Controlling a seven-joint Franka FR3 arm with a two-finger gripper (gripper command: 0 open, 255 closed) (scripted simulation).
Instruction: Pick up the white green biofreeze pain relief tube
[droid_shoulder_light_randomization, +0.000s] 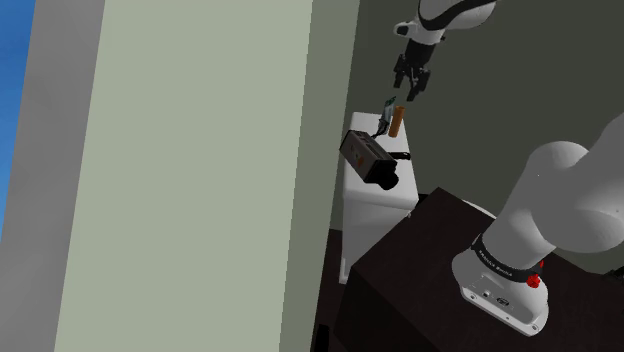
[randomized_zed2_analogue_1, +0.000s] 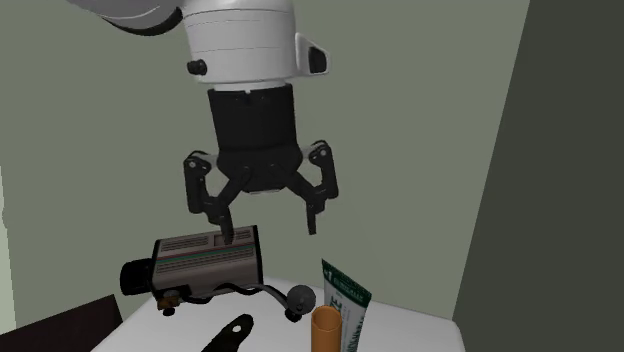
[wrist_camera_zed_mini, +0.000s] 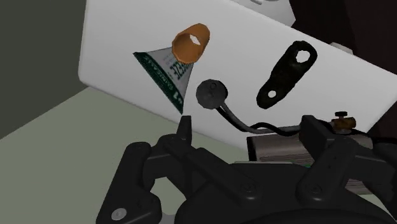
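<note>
The white and green tube (randomized_zed2_analogue_1: 346, 297) stands upright on the white table (randomized_zed2_analogue_1: 420, 332), its flat crimped end up. An orange cylinder (randomized_zed2_analogue_1: 327, 331) stands right against it. From the shoulder view the tube (droid_shoulder_light_randomization: 387, 108) is at the table's far end, with my gripper (droid_shoulder_light_randomization: 412, 82) hanging open a short way above it and holding nothing. In the second exterior view the gripper (randomized_zed2_analogue_1: 270, 230) is above and to the left of the tube. Seen from the wrist, the tube (wrist_camera_zed_mini: 167, 71) lies beyond the gripper (wrist_camera_zed_mini: 248, 127), apart from its fingers (wrist_camera_zed_mini: 185, 125).
A grey and black camera-like device (randomized_zed2_analogue_1: 205, 258) with a cable and round knob (wrist_camera_zed_mini: 210, 93) lies on the table beside the tube. A flat black bracket (wrist_camera_zed_mini: 286, 73) lies nearby. A pale wall (droid_shoulder_light_randomization: 200, 180) borders the table (droid_shoulder_light_randomization: 375, 200), and the dark stand (droid_shoulder_light_randomization: 420, 270) sits close to it.
</note>
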